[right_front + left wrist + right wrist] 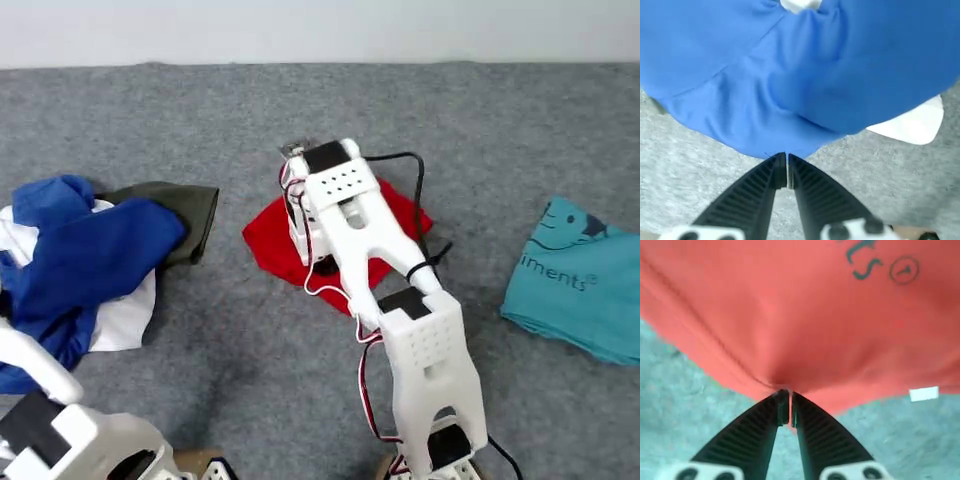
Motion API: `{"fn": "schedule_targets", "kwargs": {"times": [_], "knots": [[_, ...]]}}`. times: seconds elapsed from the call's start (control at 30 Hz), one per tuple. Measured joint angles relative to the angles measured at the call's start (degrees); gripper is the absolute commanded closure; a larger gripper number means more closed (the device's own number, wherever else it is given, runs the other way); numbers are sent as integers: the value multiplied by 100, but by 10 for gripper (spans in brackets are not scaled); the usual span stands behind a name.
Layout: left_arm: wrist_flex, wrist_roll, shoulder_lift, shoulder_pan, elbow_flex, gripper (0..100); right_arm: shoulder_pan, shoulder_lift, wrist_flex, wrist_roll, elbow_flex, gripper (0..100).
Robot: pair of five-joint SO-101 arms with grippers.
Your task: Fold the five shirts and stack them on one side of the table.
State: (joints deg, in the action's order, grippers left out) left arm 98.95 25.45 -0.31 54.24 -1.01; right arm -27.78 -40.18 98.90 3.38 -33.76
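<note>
1. Right end effector [785,395]: jaws closed on the near hem of the red shirt [268,240]. The cloth puckers toward the tips, so the grip reads as secure.

2. Left end effector [786,162]: jaws narrow, tips together at the edge of the blue shirt [90,250]. Whether any fabric is caught between them cannot be confirmed.

3. Location of work item: the red shirt lies mid-bench [300,110], under the right arm's forward link. It is mostly flat, not bunched.

4. Governing relation: the body of the red shirt lies beyond the right end effector, away from the arm base. In the high view its long axis runs side to side across the bench, roughly square to the arm. The printed face is up, and a small white tag sits at the near edge. The right arm is the nearer arm; the left is well apart from this shirt.

5. Other items: the blue shirt lies on a white shirt [125,320] and an olive shirt [190,215] at one side. A teal shirt [580,280] lies at the opposite side.
</note>
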Motion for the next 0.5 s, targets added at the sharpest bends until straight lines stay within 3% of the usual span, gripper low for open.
{"fn": "schedule_targets", "kwargs": {"times": [0.23,0.5], "knots": [[18,0,0,0,-343,983,-114,-598,-536,97,9,990],[18,0,0,0,-352,983,-369,-264,132,97,-431,990]]}}
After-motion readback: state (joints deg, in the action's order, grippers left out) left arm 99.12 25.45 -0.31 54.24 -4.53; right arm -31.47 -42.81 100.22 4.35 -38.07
